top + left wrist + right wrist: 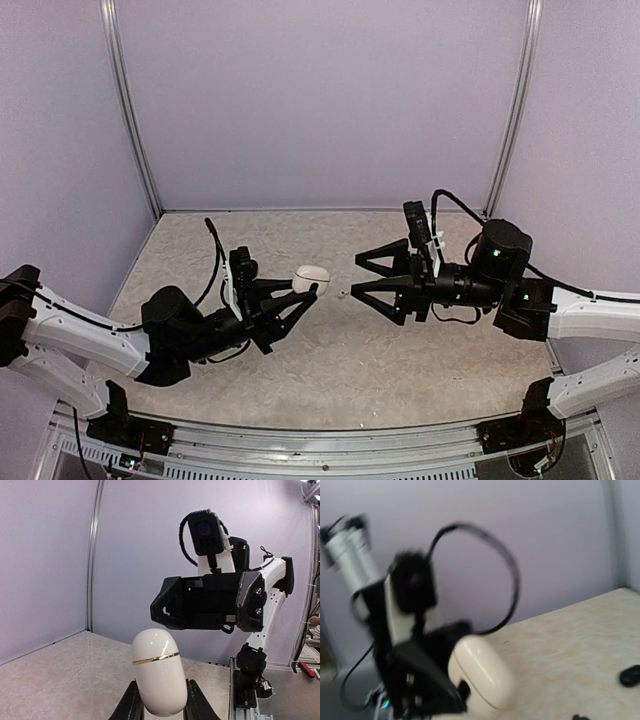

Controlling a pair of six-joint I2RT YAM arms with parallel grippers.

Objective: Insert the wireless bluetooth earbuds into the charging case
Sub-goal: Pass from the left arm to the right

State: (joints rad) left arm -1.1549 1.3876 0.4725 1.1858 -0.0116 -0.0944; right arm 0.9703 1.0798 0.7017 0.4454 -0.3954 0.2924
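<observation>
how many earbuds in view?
1, top view only, tiny: one earbud by the right gripper's fingertip.

Right wrist view: smeared throughout; charging case [482,672] soft-edged.
Dark blob [630,675], that view's 4 o'clock: too blurred to name.
Dark bit [580,717], 5 o'clock: cut by the bottom edge.
Case base, left wrist view: visible between the left gripper's fingers, which are cropped at 6 o'clock.

Opposed wrist views, charging case [159,672] between
</observation>
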